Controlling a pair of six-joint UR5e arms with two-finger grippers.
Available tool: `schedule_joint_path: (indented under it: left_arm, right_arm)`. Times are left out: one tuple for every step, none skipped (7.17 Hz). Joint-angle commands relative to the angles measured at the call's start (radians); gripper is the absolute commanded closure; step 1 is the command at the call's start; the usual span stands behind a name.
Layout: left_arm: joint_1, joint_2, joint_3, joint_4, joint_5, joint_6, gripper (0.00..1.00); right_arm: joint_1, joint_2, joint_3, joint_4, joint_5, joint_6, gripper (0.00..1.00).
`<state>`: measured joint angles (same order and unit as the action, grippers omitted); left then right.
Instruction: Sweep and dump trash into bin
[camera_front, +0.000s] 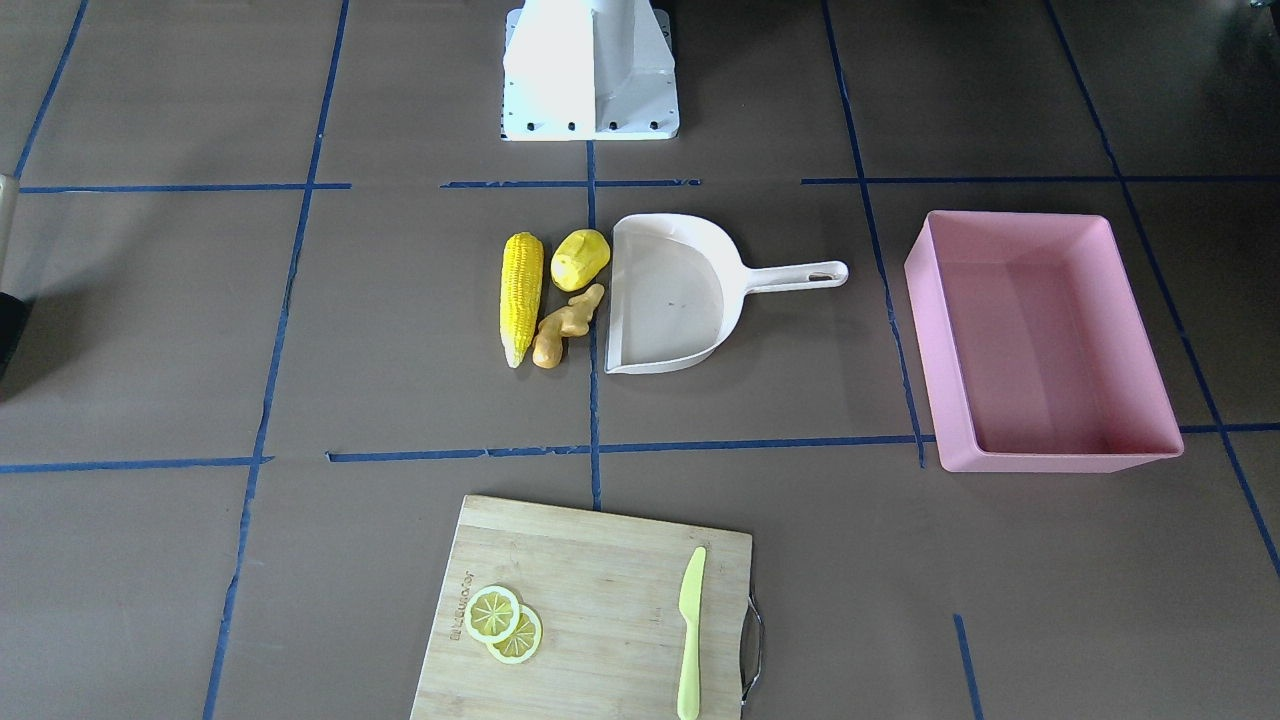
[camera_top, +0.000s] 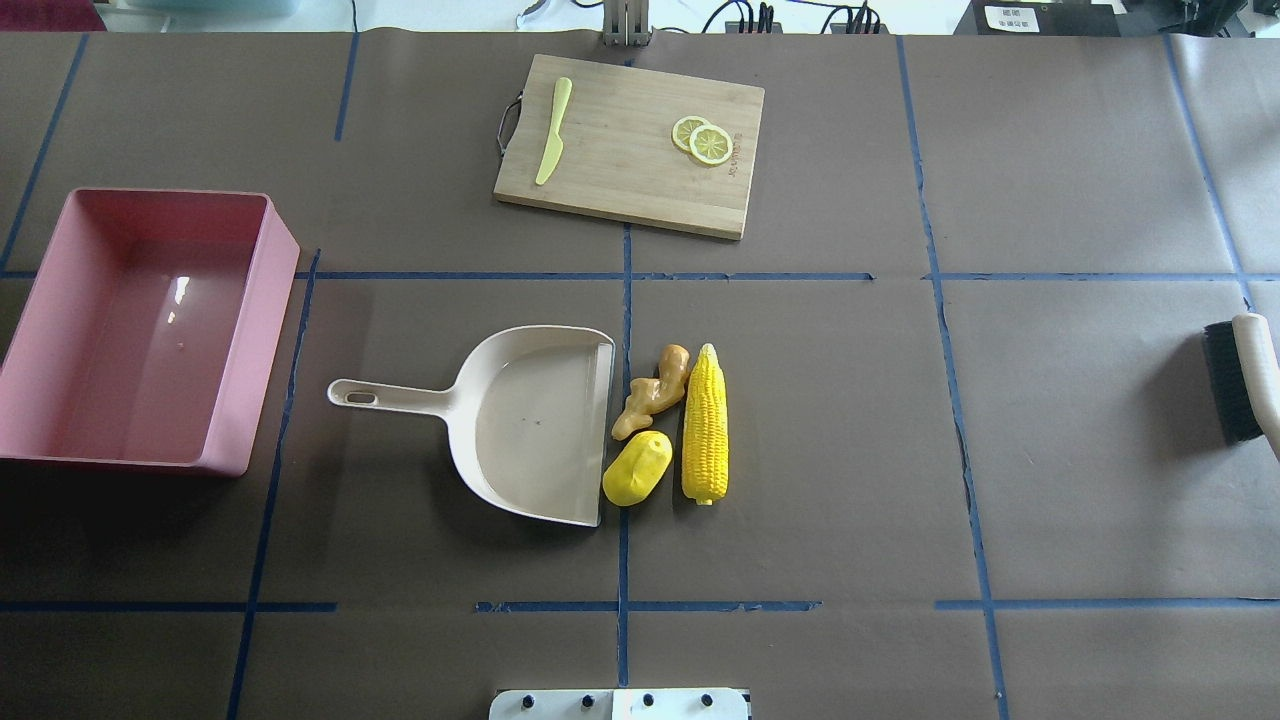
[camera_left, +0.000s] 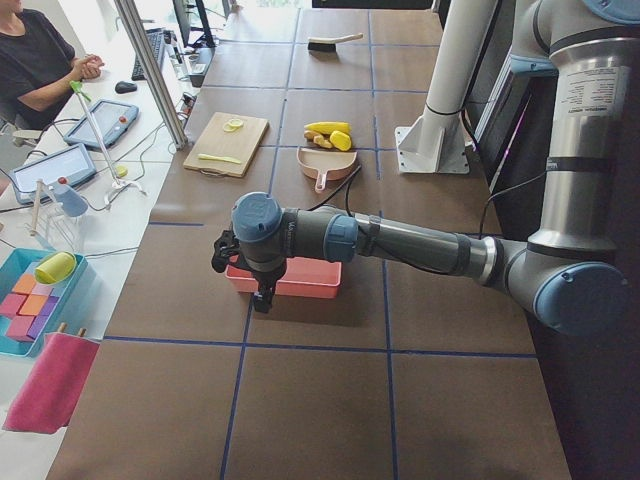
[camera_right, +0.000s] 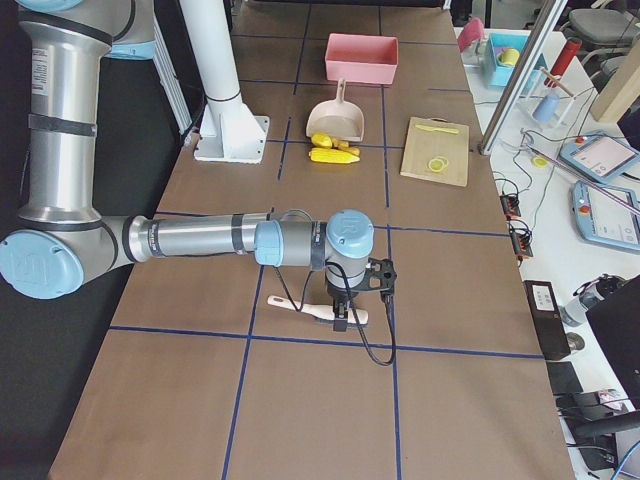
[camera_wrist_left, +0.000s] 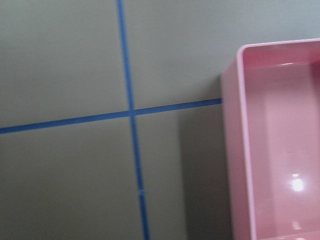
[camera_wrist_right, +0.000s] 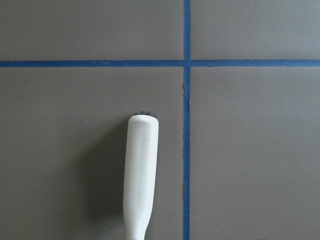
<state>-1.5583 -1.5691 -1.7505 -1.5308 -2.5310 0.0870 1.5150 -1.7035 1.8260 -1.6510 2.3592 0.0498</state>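
Reading the surface from the left, you have the left tool beside the large pink rectangular plastic bin, then the cream-white plastic dustpan, handle toward the bin, mouth facing right. Just beside that mouth lie the knobbly tan-orange ginger root, the rounded yellow potato-like lump and the long yellow corn cob, its long axis parallel to the lip. Well apart rightward, the right tool hovers over the white-handled dark-bristled brush; both tools are open, and I judge the sweep runs leftward.
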Motion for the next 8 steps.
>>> schedule_joint_path:
  left_arm:
    - [0.109,0.002,0.003,-0.165,-0.106,-0.006,0.0]
    - [0.214,-0.058,0.008,-0.179,-0.095,-0.003,0.0]
    - [0.248,-0.121,0.0,-0.18,-0.042,-0.007,0.0]
    - [0.262,-0.171,-0.01,-0.186,-0.017,0.003,0.01]
    - [0.297,-0.222,-0.009,-0.228,0.0,0.008,0.0]
    - [0.369,-0.239,-0.015,-0.288,0.02,0.019,0.0]
    - [0.415,-0.264,-0.02,-0.296,0.037,0.023,0.0]
    - [0.504,-0.279,-0.058,-0.299,0.11,0.105,0.0]
  right_arm:
    - [-0.091,-0.018,0.108,0.002,0.029,0.081,0.0]
    - [-0.125,-0.018,0.125,0.006,0.031,0.149,0.0]
    - [-0.177,-0.024,0.13,0.061,0.029,0.179,0.0]
    - [-0.206,-0.051,0.144,0.154,0.031,0.296,0.0]
    - [-0.237,-0.124,0.139,0.304,0.026,0.361,0.0]
    - [-0.237,-0.164,0.134,0.392,0.025,0.378,0.0]
    - [-0.237,-0.179,0.134,0.395,0.02,0.428,0.0]
    - [-0.237,-0.214,0.134,0.419,0.015,0.508,0.0]
